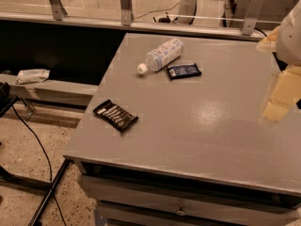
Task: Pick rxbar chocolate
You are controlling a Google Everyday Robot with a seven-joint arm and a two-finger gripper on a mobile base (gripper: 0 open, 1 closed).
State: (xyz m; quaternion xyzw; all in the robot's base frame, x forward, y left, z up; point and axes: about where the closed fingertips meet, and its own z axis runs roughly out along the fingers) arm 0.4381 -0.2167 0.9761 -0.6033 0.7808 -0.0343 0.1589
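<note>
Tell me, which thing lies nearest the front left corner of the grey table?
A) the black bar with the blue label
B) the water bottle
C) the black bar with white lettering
C: the black bar with white lettering sits by the table's left front edge, while the water bottle and blue-labelled bar lie farther back; the pincer hangs over the right side, away from all three.

Table [211, 126]: grey painted-looking top, matt, faint sheen patch, scuffed pale along the front edge. rxbar chocolate [115, 115]: black wrapper, slightly glossy. Water bottle [162, 54]: clear smooth plastic, white cap. Blue-label bar [183, 71]: shiny dark wrapper. Gripper [278, 100] at right edge above table: cream, plastic-looking, matt. Floor [33, 149]: speckled, stone-like.
</note>
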